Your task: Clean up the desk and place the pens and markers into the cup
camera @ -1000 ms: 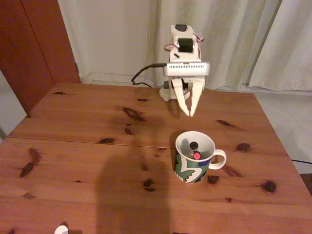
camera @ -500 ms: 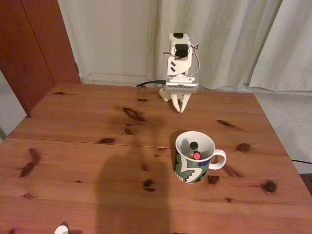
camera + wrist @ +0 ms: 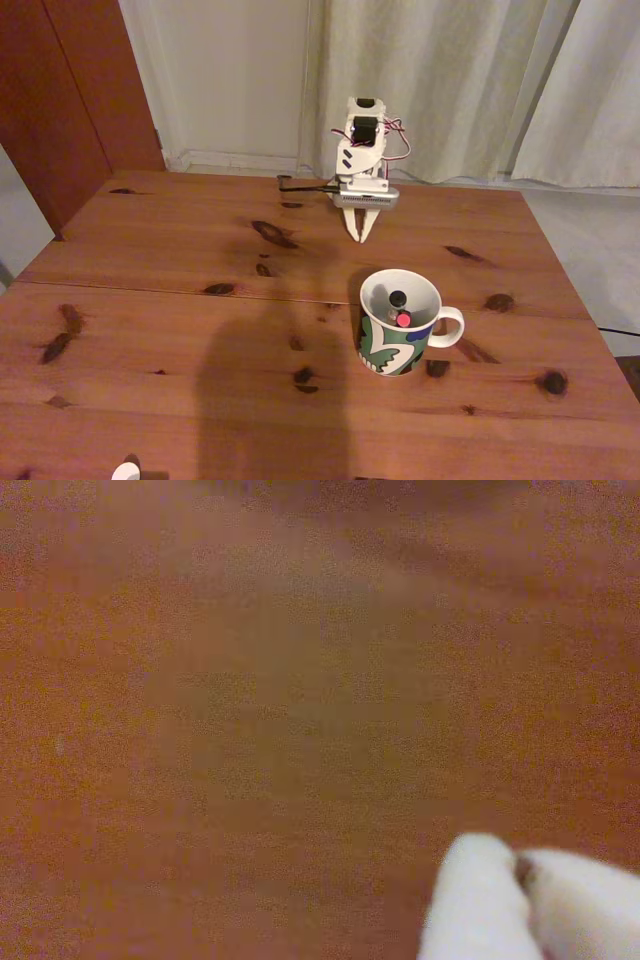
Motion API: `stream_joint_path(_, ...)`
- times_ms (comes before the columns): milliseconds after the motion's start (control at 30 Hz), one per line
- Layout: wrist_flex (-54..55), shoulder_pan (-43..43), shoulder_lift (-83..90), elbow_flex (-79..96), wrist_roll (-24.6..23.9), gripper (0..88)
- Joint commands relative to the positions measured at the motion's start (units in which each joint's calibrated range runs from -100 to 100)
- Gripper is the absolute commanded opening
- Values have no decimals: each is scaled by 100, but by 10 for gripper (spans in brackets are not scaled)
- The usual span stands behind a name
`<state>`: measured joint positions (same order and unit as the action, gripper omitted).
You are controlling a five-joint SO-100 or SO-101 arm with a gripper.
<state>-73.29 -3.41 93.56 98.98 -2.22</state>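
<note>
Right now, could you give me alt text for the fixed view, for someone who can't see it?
A patterned white cup with a handle stands on a reddish-brown wooden desk, with pen ends, one black and one red, showing inside it. Behind it, a small white robot arm is folded low at the far edge, its gripper shut and pointing down at the wood, curtains behind.

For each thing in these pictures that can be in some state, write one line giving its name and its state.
gripper: shut, empty, pointing down close above the desk, behind the cup.
cup: upright, handle to the right in the fixed view, holding pens.
pens: standing inside the cup, a black end and a red end showing.
desk: bare wood around the cup.
curtain: drawn.
</note>
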Motion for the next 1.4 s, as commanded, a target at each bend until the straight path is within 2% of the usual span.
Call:
stream_joint_path(0, -417, 144, 272, 66, 207, 8)
stream_joint_path(400, -409, 184, 321, 57, 411, 9)
stream_joint_path(1367, -409, 136, 305, 57, 411, 10)
